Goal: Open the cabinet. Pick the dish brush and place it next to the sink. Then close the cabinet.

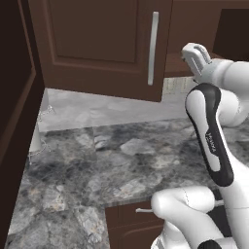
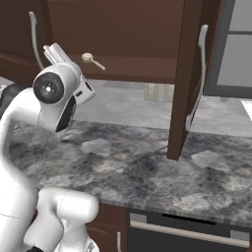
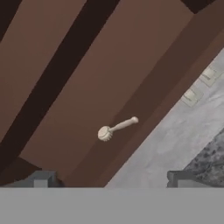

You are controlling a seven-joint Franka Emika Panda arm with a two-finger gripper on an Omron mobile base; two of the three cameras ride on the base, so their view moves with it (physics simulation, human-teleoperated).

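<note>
Dark brown cabinet (image 2: 123,44) stands open, right door (image 2: 189,78) swung out edge-on over the counter, left door (image 1: 104,46) partly open with its silver handle (image 1: 153,48). Grey marbled countertop (image 2: 147,172) below, black dishwasher front (image 2: 192,231) under it. White arm reaches up toward the open shelf; gripper (image 3: 111,179) has its jaws spread wide, holding nothing, just short of the shelf edge. Dish brush (image 3: 116,129), looks pale beige with a round head, lies on the cabinet shelf (image 2: 128,74), untouched
</note>
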